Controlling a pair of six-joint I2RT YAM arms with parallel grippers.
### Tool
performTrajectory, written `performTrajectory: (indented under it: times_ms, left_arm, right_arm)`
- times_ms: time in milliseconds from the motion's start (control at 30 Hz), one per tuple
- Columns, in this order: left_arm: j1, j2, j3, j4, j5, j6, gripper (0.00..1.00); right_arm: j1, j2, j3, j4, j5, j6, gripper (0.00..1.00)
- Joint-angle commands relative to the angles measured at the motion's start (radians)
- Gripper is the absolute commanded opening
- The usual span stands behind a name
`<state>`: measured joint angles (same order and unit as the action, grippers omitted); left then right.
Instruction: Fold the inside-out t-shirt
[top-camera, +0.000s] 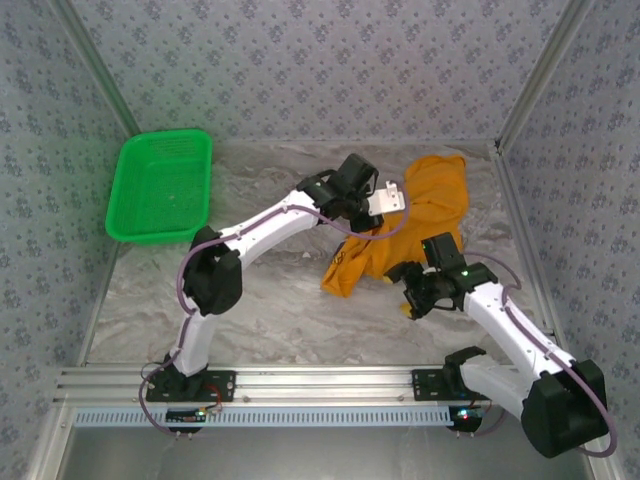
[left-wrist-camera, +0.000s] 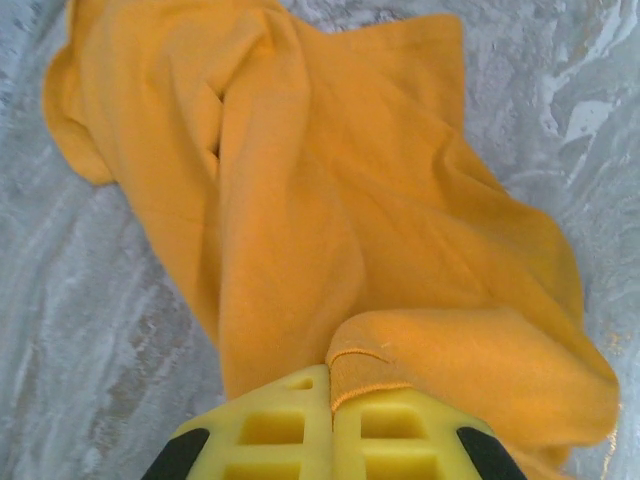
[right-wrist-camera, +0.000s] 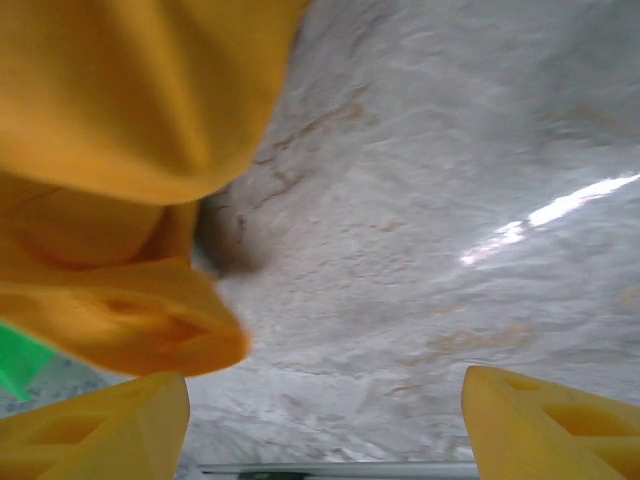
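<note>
Patterned grey-blue walls close in a table (top-camera: 270, 300) with a glossy, marble-look top veined in grey and tan. The inside-out t-shirt (top-camera: 432, 195) lies bunched toward the far right corner, with one lobe trailing toward the middle of the table. The left gripper (left-wrist-camera: 330, 395) has its jaws pressed together on a stitched hem fold of the shirt. The right gripper (right-wrist-camera: 325, 430) has its jaws wide with nothing between them, over bare table just beside the shirt's near end.

The pinch takes only a thin edge of hem, so a quick pull could strip it free. It may also have caught more than one layer, in which case the shirt would rise as a lump instead of opening. The slick top offers little drag, so the whole garment may slide rather than spread. If the right gripper closed where it is, it would likely close on nothing.

The cloth is a soft, matte, orange-yellow knit, falling in thick rounded folds with no flat panel. A dark tag or print shows on the trailing lobe. The fingers (left-wrist-camera: 265, 425) are yellow moulded plastic with recessed pockets. A green mesh basket (top-camera: 160, 185), rectangular, sits at the far left corner, well apart.
</note>
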<state>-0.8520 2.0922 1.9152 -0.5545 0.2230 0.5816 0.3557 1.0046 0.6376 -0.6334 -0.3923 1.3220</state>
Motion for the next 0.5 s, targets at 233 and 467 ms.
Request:
performTrajectory:
  times_ms: [233, 467]
  left_arm:
    - [0.032, -0.053, -0.039, 0.034, 0.051, -0.075, 0.00]
    - [0.037, -0.059, -0.045, 0.034, 0.067, -0.081, 0.00]
  right_arm:
    - [0.374, 0.058, -0.025, 0.260, 0.326, 0.498, 0.71]
    - [0.415, 0.196, -0.074, 0.501, 0.329, 0.631, 0.73]
